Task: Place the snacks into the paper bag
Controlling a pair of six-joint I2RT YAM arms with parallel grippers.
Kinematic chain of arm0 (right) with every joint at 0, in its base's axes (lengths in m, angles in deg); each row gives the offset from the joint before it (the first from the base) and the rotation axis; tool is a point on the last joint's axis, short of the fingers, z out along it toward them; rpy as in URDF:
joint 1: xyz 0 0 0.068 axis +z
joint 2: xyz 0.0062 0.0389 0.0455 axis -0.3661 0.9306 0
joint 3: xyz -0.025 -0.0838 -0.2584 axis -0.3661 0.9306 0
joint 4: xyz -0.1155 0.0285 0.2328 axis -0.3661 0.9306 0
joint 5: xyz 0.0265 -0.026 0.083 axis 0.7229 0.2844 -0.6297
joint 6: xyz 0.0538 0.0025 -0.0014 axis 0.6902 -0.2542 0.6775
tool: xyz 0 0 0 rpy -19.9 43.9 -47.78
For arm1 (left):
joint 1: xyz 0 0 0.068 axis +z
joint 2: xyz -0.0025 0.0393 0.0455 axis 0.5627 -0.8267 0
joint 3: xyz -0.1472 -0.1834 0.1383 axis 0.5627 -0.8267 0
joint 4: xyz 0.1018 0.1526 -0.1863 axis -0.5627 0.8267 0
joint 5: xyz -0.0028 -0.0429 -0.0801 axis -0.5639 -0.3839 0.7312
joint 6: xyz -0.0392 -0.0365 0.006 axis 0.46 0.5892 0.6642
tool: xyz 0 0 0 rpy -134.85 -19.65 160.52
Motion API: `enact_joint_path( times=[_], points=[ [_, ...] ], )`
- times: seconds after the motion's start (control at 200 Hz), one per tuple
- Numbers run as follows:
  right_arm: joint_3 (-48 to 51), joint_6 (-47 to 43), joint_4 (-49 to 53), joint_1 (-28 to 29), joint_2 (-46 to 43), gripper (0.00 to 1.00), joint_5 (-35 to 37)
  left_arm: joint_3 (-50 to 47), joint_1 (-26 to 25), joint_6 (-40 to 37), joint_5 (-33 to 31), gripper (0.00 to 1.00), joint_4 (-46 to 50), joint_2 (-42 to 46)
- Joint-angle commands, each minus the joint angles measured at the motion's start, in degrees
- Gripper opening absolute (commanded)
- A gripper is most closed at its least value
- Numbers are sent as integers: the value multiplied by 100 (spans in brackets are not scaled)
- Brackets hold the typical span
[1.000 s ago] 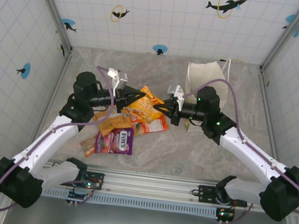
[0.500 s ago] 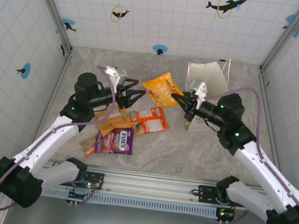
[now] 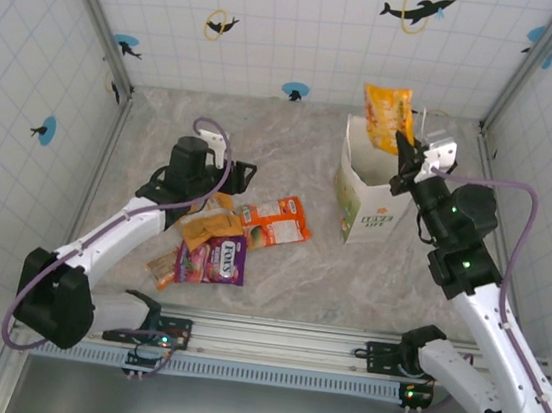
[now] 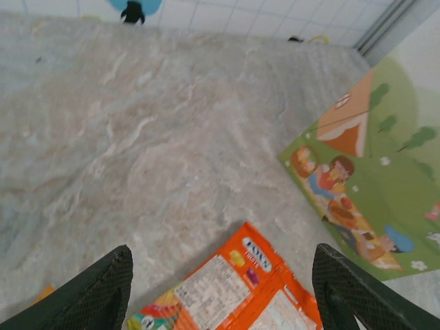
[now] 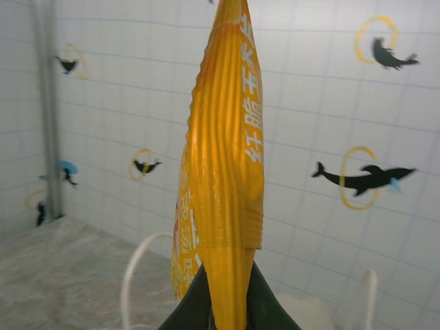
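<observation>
While my right pincer [image 3: 402, 145] pinches the glossy orange-yellow snack packet [image 3: 386, 114] by the open top of the white printed paper bag [image 3: 361, 212], I should lower it straight in. Left wrist: my left pincer [image 4: 223, 292] gapes wide and empty over a flat orange wrapper [image 4: 237, 285]. Right wrist: the packet's edge sits clamped; I should let go only inside.

Bag mouth: the paper bag [image 3: 362, 202] stands upright, top open; the yellow packet [image 3: 385, 114], pinched in the right pincer [image 3: 403, 154], hangs above its far rim.
Handles: a thin white loop [image 5: 128, 282] rises just beside the packet.
Pile: the snack pile [image 3: 219, 242] covers the table [image 3: 304, 140] under the wide-open left pincer [image 3: 231, 176].
Gap: bare table between pile and bag.
Back: bare up to the tiled wall [image 3: 298, 28].
Sides: walls and metal posts [image 3: 100, 19] hem in both arms.
</observation>
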Motion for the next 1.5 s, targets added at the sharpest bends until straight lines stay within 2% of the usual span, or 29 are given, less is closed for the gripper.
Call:
enact_joint_path(
  times=[0.0,0.33,0.39,0.475,0.525,0.896,1.046,1.171,1.301,1.401,1.496],
  points=[
    [-110,317,-366,-214,278,8,658,264,5,293,-128,70,309,-65],
    [12,896,-140,-494,808,13,200,318,6,125,-229,70,579,-109],
    [-29,892,-7,-499,843,18,106,343,0,85,-235,70,650,-145],
    [-105,893,182,-507,874,35,25,397,0,39,-291,70,819,-188],
    [-135,883,263,-507,871,40,-5,393,5,39,-376,71,876,-191],
    [-165,920,484,-429,701,42,-469,632,4,106,-363,72,1432,-226],
    [-252,818,649,237,599,42,-470,622,191,699,-312,72,1948,-144],
    [-258,514,845,1466,538,43,162,508,542,1271,-78,72,2535,-8],
    [-223,322,787,2502,700,45,637,121,933,1809,148,72,2788,381],
    [-111,260,490,2998,870,46,812,-225,1383,2116,470,72,2900,718],
    [-14,312,290,3161,1022,46,765,-649,1846,2393,721,72,2910,1108]
  ],
)
